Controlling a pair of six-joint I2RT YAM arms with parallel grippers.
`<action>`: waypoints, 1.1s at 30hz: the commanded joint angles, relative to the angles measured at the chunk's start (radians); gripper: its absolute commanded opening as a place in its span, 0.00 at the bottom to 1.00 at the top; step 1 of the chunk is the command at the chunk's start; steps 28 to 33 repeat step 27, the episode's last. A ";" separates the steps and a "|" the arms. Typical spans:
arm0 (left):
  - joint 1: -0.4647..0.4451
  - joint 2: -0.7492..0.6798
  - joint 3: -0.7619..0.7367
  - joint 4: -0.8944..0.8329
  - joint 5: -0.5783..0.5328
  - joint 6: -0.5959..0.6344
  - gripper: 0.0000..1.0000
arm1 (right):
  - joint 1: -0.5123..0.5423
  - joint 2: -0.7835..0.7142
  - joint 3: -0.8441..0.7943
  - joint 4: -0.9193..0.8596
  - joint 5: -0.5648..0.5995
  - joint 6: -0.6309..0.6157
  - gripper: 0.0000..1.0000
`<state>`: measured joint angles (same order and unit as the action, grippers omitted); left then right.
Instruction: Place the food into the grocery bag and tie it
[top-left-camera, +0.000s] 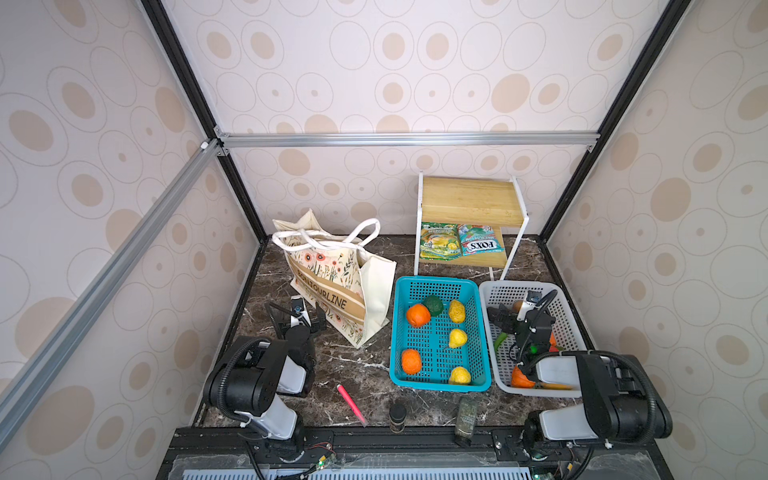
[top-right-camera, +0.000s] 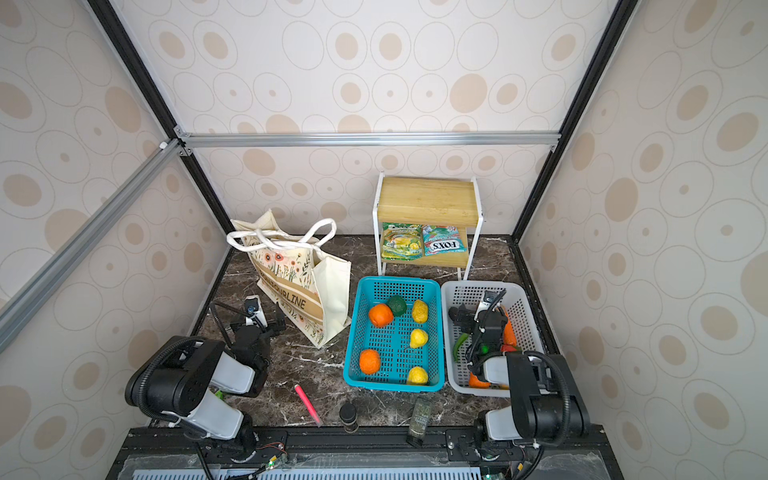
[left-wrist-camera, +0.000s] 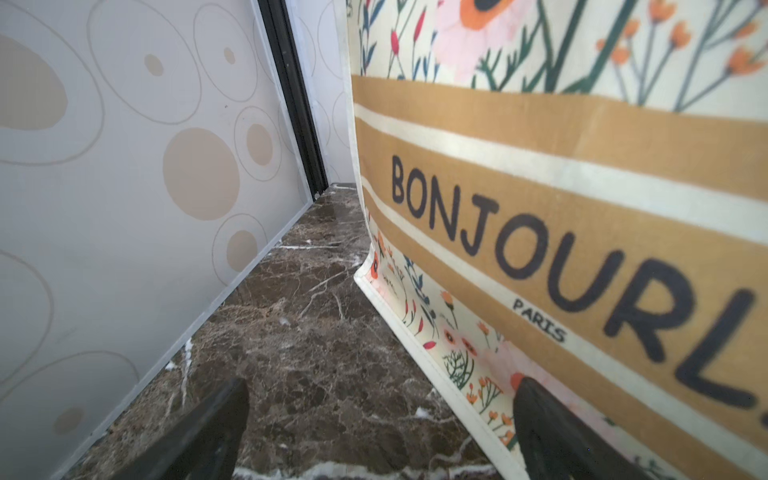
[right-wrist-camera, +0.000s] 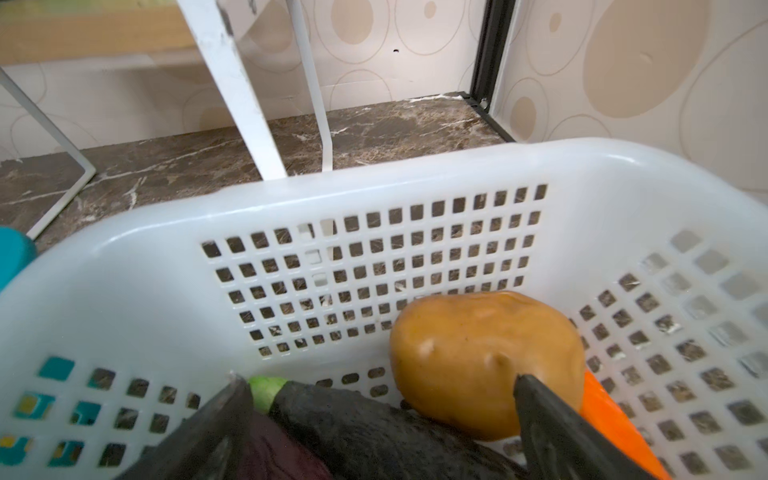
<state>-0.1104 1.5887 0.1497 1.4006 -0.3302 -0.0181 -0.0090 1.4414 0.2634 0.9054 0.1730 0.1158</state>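
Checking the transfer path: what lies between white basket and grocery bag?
The turquoise basket stands between the white basket and the grocery bag, seen in both top views.

Pale walls printed with beige ovals close the left, far and right sides, framed by black corner posts and a silver aluminium crossbar. The surface is a dark brown marble-patterned tabletop with white veins, evenly lit. A two-tier bamboo shelf on white metal legs stands far right.
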 joint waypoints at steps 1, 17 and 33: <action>0.034 0.000 0.055 0.014 0.060 0.005 0.99 | -0.005 0.052 0.033 0.067 -0.081 -0.040 1.00; 0.054 -0.007 0.064 -0.019 0.091 -0.011 0.99 | 0.042 0.095 0.148 -0.093 -0.078 -0.107 1.00; 0.057 -0.007 0.065 -0.022 0.098 -0.012 0.99 | 0.044 0.092 0.146 -0.093 -0.077 -0.107 1.00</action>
